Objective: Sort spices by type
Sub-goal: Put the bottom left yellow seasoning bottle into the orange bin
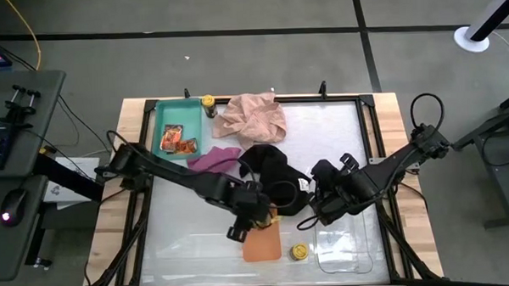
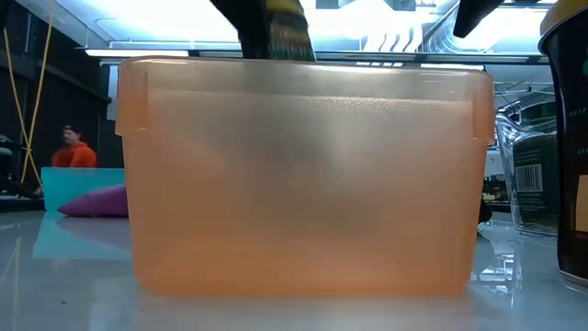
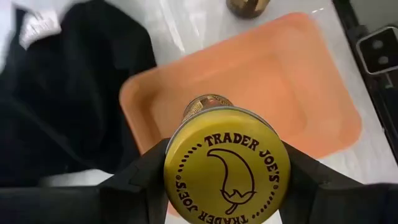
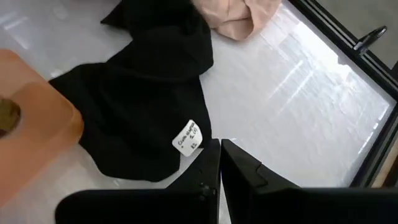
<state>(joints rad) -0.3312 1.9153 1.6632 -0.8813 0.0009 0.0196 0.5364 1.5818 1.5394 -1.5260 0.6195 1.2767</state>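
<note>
Left wrist view: left gripper [image 3: 225, 186] clamps yellow-lidded jar [image 3: 227, 167] (over orange tray [image 3: 298, 81]).

The bench [image 1: 339, 131] has a pale top. On it lie a teal tray [image 1: 164, 119] at eleven o'clock, pink cloth [image 1: 252, 116] at twelve, black cloth [image 1: 272, 168] at centre, orange tray [image 1: 262, 243] and clear tray [image 1: 343, 246] at six.

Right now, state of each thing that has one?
left gripper: shut on yellow-lidded jar, above orange tray
right gripper: shut, empty, by black cloth
orange tray: empty
teal tray: holds packets
clear tray: empty
</note>
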